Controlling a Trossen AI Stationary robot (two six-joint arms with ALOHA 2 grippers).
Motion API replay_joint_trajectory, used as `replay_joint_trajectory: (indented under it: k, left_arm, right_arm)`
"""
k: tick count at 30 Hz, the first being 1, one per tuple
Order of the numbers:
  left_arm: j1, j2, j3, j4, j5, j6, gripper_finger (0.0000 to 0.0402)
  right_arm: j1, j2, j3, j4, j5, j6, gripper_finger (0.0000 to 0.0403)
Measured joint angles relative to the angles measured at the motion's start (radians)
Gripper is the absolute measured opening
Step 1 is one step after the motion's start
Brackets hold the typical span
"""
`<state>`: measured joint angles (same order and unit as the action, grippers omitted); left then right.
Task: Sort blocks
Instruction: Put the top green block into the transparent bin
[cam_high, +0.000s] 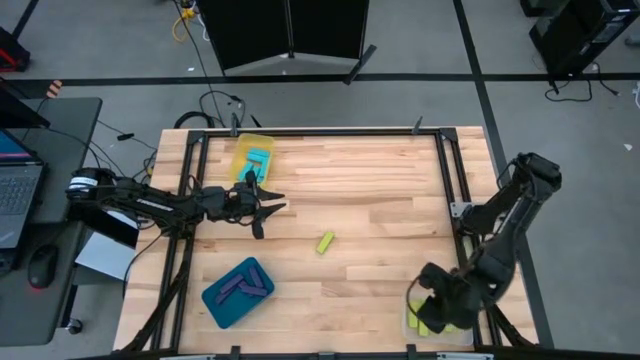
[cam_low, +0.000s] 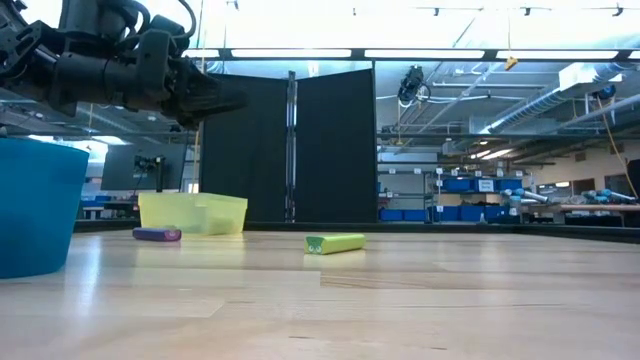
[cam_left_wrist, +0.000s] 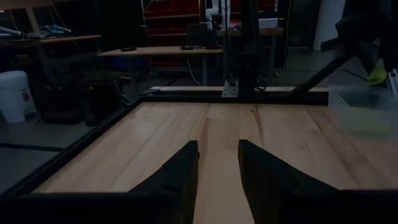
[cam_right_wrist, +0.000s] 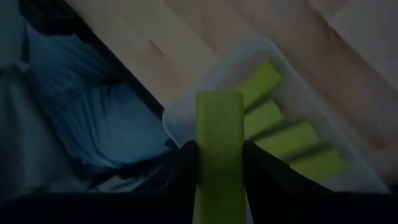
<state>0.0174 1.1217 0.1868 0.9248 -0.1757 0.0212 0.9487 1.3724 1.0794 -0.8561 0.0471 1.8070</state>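
Observation:
My right gripper (cam_high: 437, 305) hangs at the table's near right corner, shut on a yellow-green block (cam_right_wrist: 219, 124) above the clear tray (cam_right_wrist: 186, 99), in which several yellow-green blocks (cam_right_wrist: 292, 140) lie. My left gripper (cam_high: 268, 203) waits open and level over the table's left part, with nothing between its fingers (cam_left_wrist: 180, 174). One yellow-green block (cam_high: 325, 242) lies flat on the wood mid-table. A purple block (cam_low: 157, 234) lies on the table in front of the yellow tray (cam_low: 195, 212). The yellow tray (cam_high: 240, 150) holds cyan blocks (cam_high: 258, 158). The blue tray (cam_high: 215, 305) holds purple blocks (cam_high: 243, 284). My right gripper pinches the yellow-green block by its two long sides (cam_right_wrist: 205, 165) between its two fingers (cam_right_wrist: 183, 165). The block lies along the fingers, its free end (cam_right_wrist: 219, 102) sticking out past their tips. The fingers slant steeply down. The block is lifted clear over the clear tray's corner.
Black frame rails (cam_high: 450, 190) run along the table's edges. A blue tray wall (cam_low: 35, 205) rises at the near left in the low view. Bare wood (cam_high: 370, 200) lies between the two arms. A laptop (cam_high: 15, 190) sits on a side desk to the left.

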Motion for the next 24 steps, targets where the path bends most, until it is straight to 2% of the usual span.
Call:
replay_joint_trajectory:
  k: [5,12,17,24]
  left_arm:
    - [0.000,0.000,0.000,-0.012,0.000,0.000,0.0121]
    - [0.000,0.000,0.000,-0.020,0.000,0.000,0.0121]
    - [0.000,0.000,0.000,-0.023,0.000,0.000,0.0121]
    - [0.000,0.000,0.000,-0.033,0.000,0.000,0.0121]
  right_arm:
    - [0.078,0.000,0.000,-0.006,0.063,0.175,0.0112]
    - [0.112,0.061,-0.025,-0.025,0.077,0.236,0.0112]
    - [0.109,0.111,-0.048,0.019,0.043,0.236,0.0112]
    - [0.103,0.190,-0.072,0.041,-0.067,0.235,0.0112]
